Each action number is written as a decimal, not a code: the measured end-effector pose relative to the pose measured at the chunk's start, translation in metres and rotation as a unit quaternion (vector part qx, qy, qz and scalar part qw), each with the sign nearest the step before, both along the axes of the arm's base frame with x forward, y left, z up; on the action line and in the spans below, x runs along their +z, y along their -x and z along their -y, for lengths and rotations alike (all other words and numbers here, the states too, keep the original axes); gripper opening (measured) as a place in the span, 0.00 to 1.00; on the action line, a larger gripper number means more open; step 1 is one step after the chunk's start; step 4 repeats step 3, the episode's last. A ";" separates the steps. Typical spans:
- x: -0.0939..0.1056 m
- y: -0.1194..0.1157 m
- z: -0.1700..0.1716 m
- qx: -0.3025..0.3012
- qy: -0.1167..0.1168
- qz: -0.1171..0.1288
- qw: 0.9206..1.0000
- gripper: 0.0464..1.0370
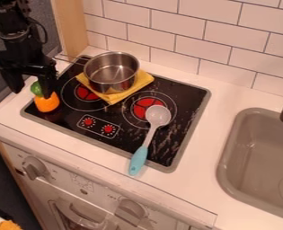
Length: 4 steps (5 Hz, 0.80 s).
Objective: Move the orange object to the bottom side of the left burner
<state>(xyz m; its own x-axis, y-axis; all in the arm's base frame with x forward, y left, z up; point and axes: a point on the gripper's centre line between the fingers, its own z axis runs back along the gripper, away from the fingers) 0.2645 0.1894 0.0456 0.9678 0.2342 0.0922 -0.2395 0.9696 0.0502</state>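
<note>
One orange object, left burner part-hidden, sink cropped.

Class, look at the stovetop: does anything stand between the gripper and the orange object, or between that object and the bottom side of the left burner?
Nothing visible blocks either path. The gripper is right at the orange object; the pot and yellow cloth lie beyond the left burner's near side.

The pot is shiny metal, the towel matt cloth, the stovetop smooth and glossy.
</note>
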 end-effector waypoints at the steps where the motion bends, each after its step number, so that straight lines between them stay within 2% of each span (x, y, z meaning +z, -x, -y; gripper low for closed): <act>1: 0.005 0.001 0.003 -0.009 0.009 0.000 1.000 0.96; 2: 0.032 0.004 0.007 -0.013 -0.012 0.027 0.999 0.96; 4: 0.034 0.002 0.013 -0.024 -0.010 0.025 0.999 0.96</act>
